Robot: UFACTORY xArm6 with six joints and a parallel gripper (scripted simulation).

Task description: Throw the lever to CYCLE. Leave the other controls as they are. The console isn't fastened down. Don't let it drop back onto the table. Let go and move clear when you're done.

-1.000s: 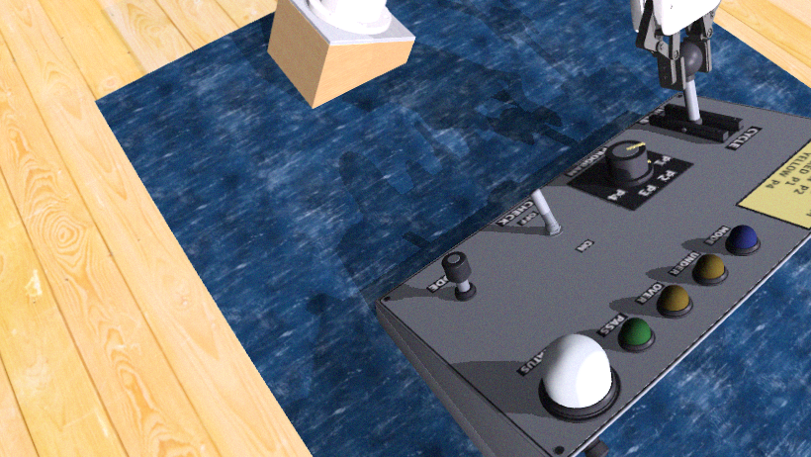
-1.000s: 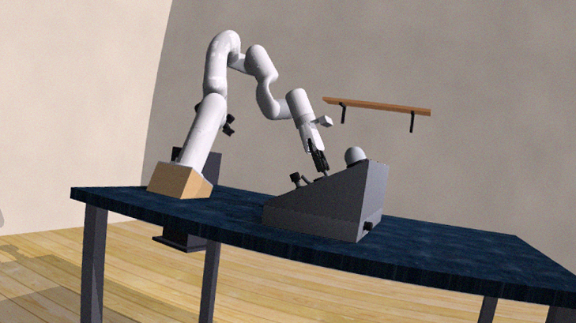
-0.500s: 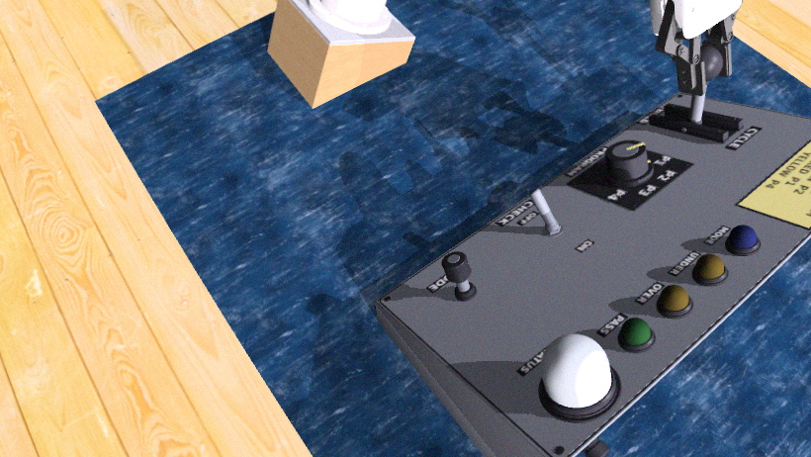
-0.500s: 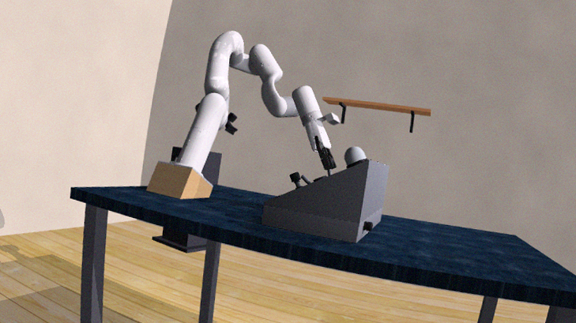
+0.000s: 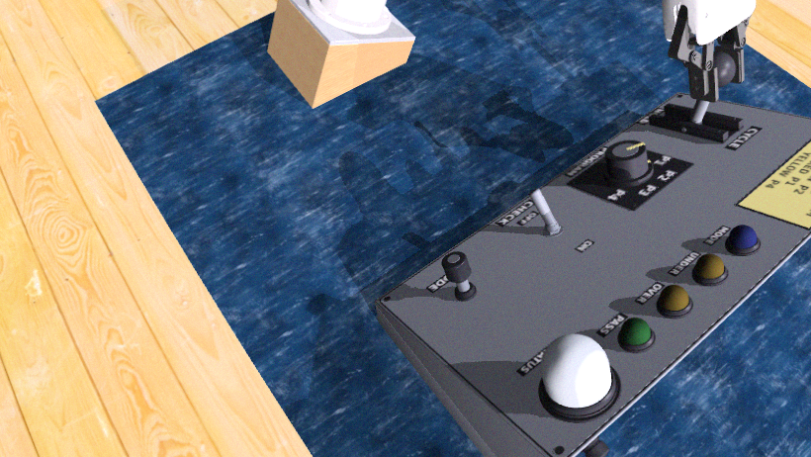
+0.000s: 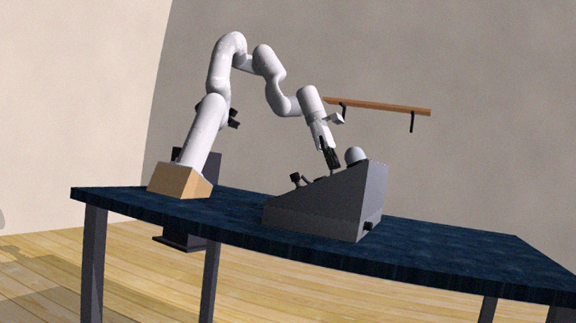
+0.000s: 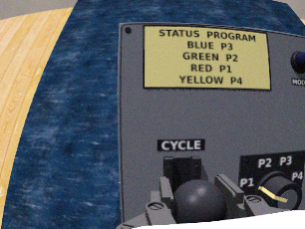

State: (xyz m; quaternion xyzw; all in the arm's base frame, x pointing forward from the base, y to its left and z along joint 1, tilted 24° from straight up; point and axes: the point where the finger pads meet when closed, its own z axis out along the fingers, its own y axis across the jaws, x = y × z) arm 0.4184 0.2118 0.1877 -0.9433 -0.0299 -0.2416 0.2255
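Note:
The grey sloped console (image 5: 567, 266) (image 6: 324, 204) (image 7: 133, 127) stands on the blue table top (image 5: 255, 170) (image 6: 456, 253). Its lever (image 5: 698, 110) rises from a black slot (image 5: 720, 132) at the console's far end, next to the CYCLE label (image 5: 744, 137) (image 7: 180, 145). My gripper (image 5: 716, 70) (image 6: 331, 161) (image 7: 190, 192) is shut on the lever's dark ball knob (image 5: 726, 66) (image 7: 197, 195). The shaft leans toward the CYCLE end. In the wrist view the knob sits just below the CYCLE label and hides the shaft.
Other controls on the console are the PROGRAM dial (image 5: 627, 161) (image 7: 275, 187), a toggle switch (image 5: 546, 216), a small pull knob (image 5: 458, 272), a white dome (image 5: 576, 371), several coloured buttons with green (image 5: 634, 332) nearest the dome, and a yellow placard (image 5: 782, 193) (image 7: 207, 57). The arm's wooden base block (image 5: 334, 53) stands behind.

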